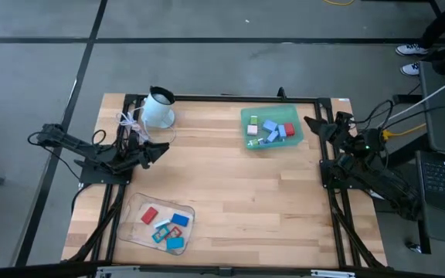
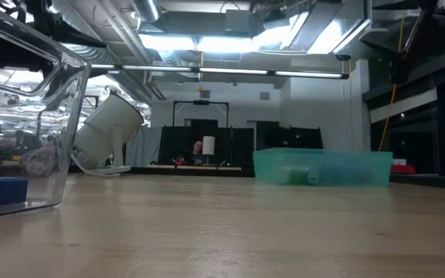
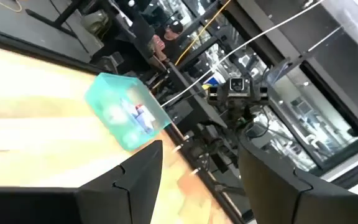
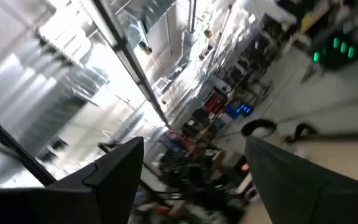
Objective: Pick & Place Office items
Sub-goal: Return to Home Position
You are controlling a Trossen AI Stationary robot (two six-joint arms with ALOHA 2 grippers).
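Observation:
The office items lie in two trays. A green tray [image 1: 272, 127] near the table's far edge holds blue, red, pale and green pieces. A clear tray [image 1: 157, 222] near the near edge holds a red piece [image 1: 149, 215], a blue piece [image 1: 180, 219] and teal and light blue ones. My left gripper [image 1: 161, 149] is open over the table's left side, pointing right, between the mug and the clear tray. In its wrist view [image 3: 201, 155] the green tray [image 3: 126, 118] shows ahead. My right gripper [image 1: 311, 122] is open at the right edge, just right of the green tray, and looks up into the room [image 4: 194, 149].
A white mug [image 1: 159, 108] sits tilted near the far left corner, with a white coiled cord [image 1: 130, 120] beside it; both are close to my left gripper. In the low view the clear tray's wall [image 2: 22, 116] stands near, the mug [image 2: 107, 127] and green tray [image 2: 323, 166] farther off. Bare wood lies between the trays.

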